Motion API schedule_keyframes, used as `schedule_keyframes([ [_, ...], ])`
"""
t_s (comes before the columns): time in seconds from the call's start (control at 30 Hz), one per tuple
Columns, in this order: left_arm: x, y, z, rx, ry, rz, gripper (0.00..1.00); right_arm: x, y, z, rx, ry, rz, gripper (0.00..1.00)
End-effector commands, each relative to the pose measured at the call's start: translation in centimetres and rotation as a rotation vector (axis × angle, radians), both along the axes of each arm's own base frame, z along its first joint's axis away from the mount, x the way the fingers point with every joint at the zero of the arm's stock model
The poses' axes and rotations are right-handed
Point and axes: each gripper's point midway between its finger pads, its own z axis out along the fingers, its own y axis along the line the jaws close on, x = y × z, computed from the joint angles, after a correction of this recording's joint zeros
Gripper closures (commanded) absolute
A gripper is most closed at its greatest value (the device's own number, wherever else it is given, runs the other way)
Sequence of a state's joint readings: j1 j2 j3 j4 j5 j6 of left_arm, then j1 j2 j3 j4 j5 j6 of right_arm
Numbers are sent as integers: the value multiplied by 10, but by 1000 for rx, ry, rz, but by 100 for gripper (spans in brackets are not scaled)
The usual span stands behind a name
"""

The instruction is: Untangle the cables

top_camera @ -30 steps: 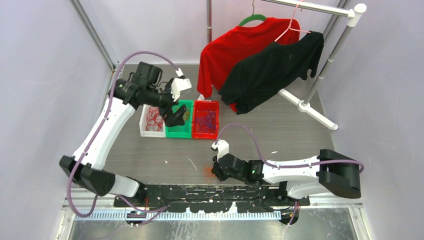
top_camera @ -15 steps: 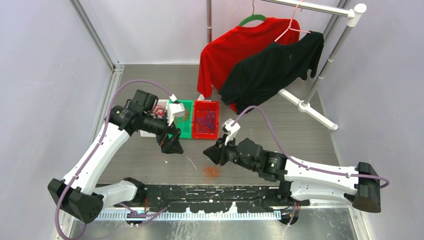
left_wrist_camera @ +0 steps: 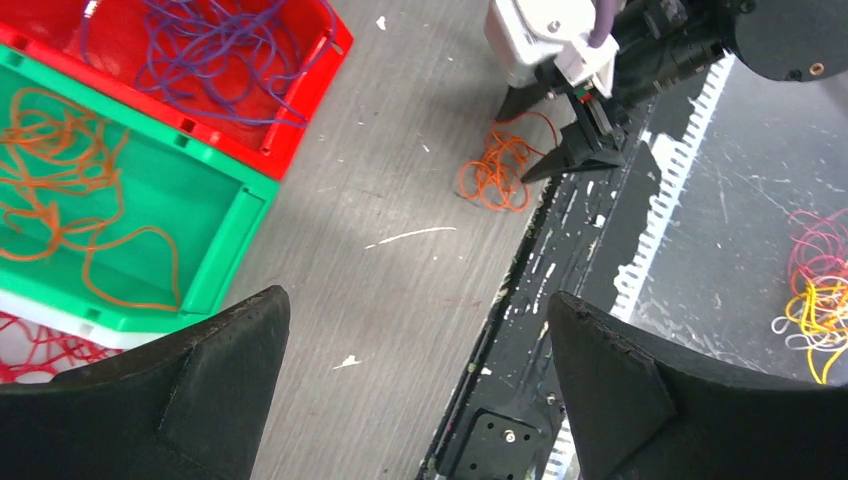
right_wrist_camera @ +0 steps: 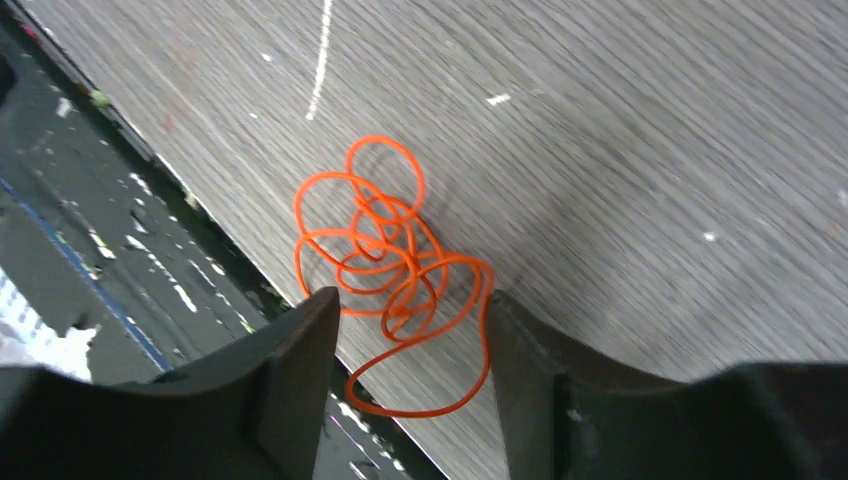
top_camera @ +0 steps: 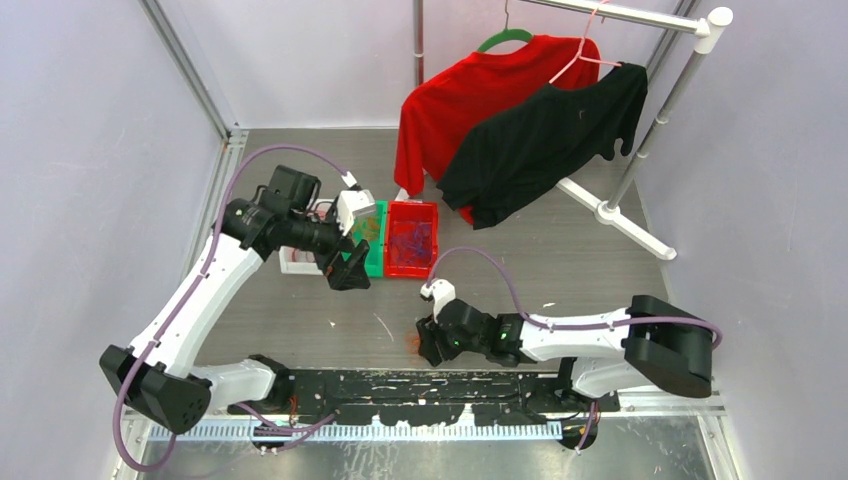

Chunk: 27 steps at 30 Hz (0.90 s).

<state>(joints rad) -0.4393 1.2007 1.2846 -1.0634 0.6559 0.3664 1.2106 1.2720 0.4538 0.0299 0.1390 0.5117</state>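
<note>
A small tangle of orange cable (right_wrist_camera: 385,250) lies on the grey table by its front edge, and also shows as the orange tangle (left_wrist_camera: 497,172) (top_camera: 412,346). My right gripper (right_wrist_camera: 410,300) (top_camera: 422,338) is low over it, open. Its fingers stand either side of the tangle's lower loops without clamping them. Purple cables (left_wrist_camera: 215,45) fill the red bin (top_camera: 412,240). More orange cables (left_wrist_camera: 70,190) lie in the green bin (top_camera: 374,238), and red cables (left_wrist_camera: 40,345) in a white bin. My left gripper (left_wrist_camera: 415,300) (top_camera: 350,272) hovers wide open and empty in front of the green bin.
A clothes rack (top_camera: 640,130) with a red shirt (top_camera: 450,100) and a black shirt (top_camera: 540,140) stands at the back right. The black base rail (top_camera: 420,385) runs along the table's front edge. Pink and yellow cables (left_wrist_camera: 815,285) lie below, beyond that edge.
My right gripper was shut at the tangle, rose and left it on the table, and is back down over it with jaws opened. The left arm moved from above the bins toward the front.
</note>
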Motion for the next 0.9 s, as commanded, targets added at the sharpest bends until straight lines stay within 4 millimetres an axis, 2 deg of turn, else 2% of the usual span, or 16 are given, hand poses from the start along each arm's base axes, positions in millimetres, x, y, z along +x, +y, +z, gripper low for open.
schedule_keyframes([
  [0.0, 9, 6, 13, 35, -61, 33, 0, -4, 33, 11, 139, 34, 40, 45],
  [0.1, 11, 10, 14, 47, -85, 44, 0, 0, 36, 8, 135, 32, 23, 70],
  [0.17, 12, 11, 14, 49, -98, 49, 0, 5, 38, 15, 141, 18, 8, 83],
  [0.23, 10, 11, 16, 41, -103, 44, 0, 8, 45, 31, 175, 1, 13, 93],
  [0.27, 8, 10, 17, 35, -103, 39, 0, 11, 50, 46, 202, -17, 18, 98],
  [0.43, 2, 5, 21, -10, -104, 20, 1, 33, 63, 108, 289, -119, 5, 99],
  [0.57, 22, 11, 31, -39, -142, 122, 3, 67, 69, 147, 297, -221, -38, 99],
  [0.67, 48, 24, 44, -57, -168, 249, 3, 99, 76, 164, 263, -276, -66, 97],
  [0.77, 78, 48, 62, -88, -204, 398, 0, 140, 82, 176, 195, -335, -117, 97],
  [0.87, 102, 72, 79, -141, -204, 529, 0, 177, 91, 175, 129, -372, -144, 97],
])
